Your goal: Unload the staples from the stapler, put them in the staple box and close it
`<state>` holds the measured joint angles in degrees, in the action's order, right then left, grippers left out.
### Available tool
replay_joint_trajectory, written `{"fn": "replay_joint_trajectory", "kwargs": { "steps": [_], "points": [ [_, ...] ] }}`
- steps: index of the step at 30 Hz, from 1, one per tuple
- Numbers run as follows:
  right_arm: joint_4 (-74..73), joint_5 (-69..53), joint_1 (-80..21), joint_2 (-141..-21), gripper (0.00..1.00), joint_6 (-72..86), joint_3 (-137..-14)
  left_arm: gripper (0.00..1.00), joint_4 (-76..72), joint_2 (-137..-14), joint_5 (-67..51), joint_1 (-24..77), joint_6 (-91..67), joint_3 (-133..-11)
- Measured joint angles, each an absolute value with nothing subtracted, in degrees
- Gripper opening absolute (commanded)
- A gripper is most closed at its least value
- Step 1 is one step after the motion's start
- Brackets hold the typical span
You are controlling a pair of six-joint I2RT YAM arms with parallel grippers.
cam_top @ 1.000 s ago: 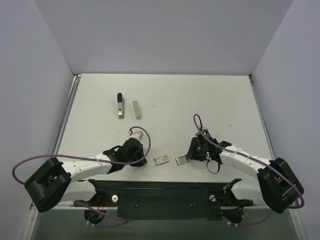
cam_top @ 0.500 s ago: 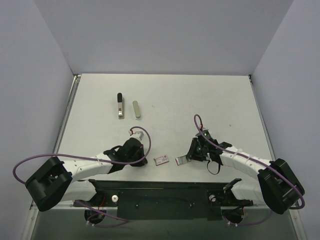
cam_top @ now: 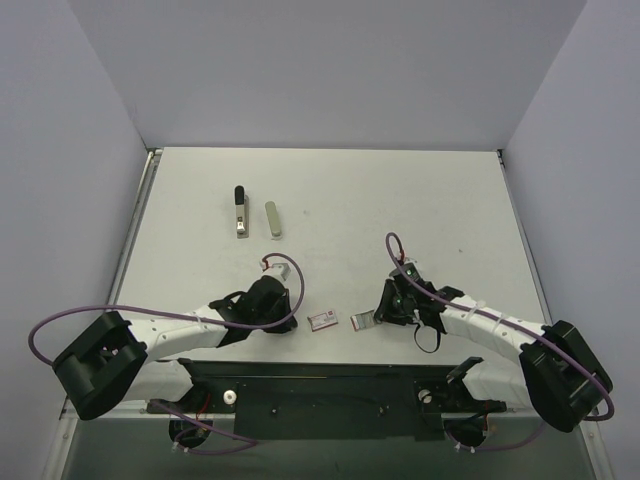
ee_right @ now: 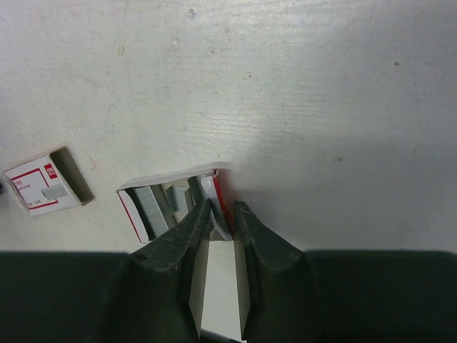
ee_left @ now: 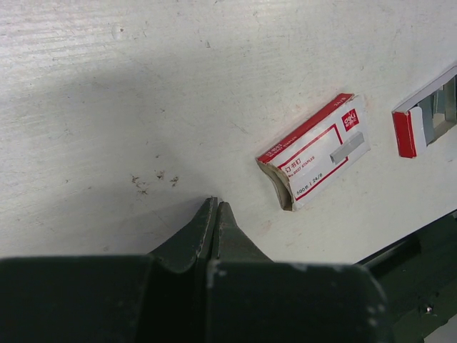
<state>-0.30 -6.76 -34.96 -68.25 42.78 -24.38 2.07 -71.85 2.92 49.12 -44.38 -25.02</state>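
Observation:
The stapler (cam_top: pixel 240 212), silvery-beige with a black far end, lies on the table at the back left, far from both grippers. It is not in either wrist view. My left gripper (ee_left: pixel 214 204) is shut and empty, low over the table just left of the red-and-white staple box sleeve (ee_left: pixel 314 153). My right gripper (ee_right: pixel 222 212) straddles the right wall of the open staple tray (ee_right: pixel 146 204). One finger is inside the tray and one outside, closed narrowly on that wall. Grey staple strips (ee_right: pixel 151 204) lie in the tray.
A plain olive-grey rounded bar (cam_top: pixel 272 220) lies just right of the stapler. The box sleeve (cam_top: pixel 322 320) and the tray (cam_top: pixel 362 321) lie side by side near the front edge, between the two grippers. Grey walls surround the table.
Both arms have shifted only slightly. The tray, the sleeve, the stapler and the bar have not moved.

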Motion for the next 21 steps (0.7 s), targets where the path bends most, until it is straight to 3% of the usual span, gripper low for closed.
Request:
{"fn": "replay_joint_trajectory", "kwargs": {
  "steps": [8,17,21],
  "points": [
    [-0.67,-3.42,-38.00,-68.25,0.14,42.81,-24.49,0.00,1.85,-72.12,2.94,49.52,-44.40,-25.15],
    [-3.16,2.70,-43.00,-69.58,0.00,42.78,-26.28,0.00,1.85,-72.12,2.94,49.58,-44.45,-25.15],
    [-4.08,4.38,-43.81,-70.48,0.00,42.78,-27.16,0.00,1.74,-72.25,2.87,49.58,-44.45,-25.17]
  ]
}}
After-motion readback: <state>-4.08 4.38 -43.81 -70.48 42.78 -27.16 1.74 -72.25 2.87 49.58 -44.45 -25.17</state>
